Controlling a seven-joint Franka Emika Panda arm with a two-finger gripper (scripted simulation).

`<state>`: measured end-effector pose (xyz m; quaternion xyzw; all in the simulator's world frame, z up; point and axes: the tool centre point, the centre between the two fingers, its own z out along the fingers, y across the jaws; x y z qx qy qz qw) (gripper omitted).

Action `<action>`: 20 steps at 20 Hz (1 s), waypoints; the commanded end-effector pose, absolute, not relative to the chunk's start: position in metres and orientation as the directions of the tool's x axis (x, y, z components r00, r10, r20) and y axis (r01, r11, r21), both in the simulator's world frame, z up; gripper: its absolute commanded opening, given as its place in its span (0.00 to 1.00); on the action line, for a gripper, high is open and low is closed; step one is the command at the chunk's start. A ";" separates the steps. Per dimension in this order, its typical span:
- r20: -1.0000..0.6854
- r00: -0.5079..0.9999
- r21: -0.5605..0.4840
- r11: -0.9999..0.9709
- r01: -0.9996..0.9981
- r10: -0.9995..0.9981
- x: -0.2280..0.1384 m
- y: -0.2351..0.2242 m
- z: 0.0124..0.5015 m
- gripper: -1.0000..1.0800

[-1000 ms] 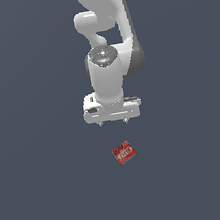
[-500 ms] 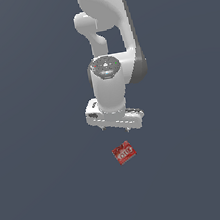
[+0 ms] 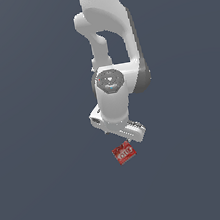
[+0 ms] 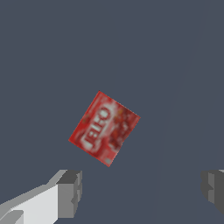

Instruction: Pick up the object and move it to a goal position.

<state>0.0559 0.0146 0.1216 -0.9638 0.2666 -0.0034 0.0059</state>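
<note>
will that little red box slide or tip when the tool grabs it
The red box lies flat on its broad face, so tipping seems unlikely. It looks small and probably light, so a nudge from one finger of the open tool could slide or spin it.

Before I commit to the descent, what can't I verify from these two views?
- Height of the gripper above the red box: neither view settles it.
- Fingertips: in the exterior view the gripper body covers them; the wrist view's edge cuts off only part of the fingers.
- Goal position: no marker is visible in either view.
</note>
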 end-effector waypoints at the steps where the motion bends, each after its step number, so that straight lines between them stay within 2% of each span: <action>1: 0.001 0.820 -0.013 -0.820 -0.572 -0.572 0.061 0.016 0.115 0.96; 12: -0.003 0.623 -0.006 -0.623 -0.782 -0.782 0.080 0.024 0.087 0.96; 20: -0.002 0.501 -0.002 -0.501 -0.865 -0.865 0.088 0.029 0.072 0.96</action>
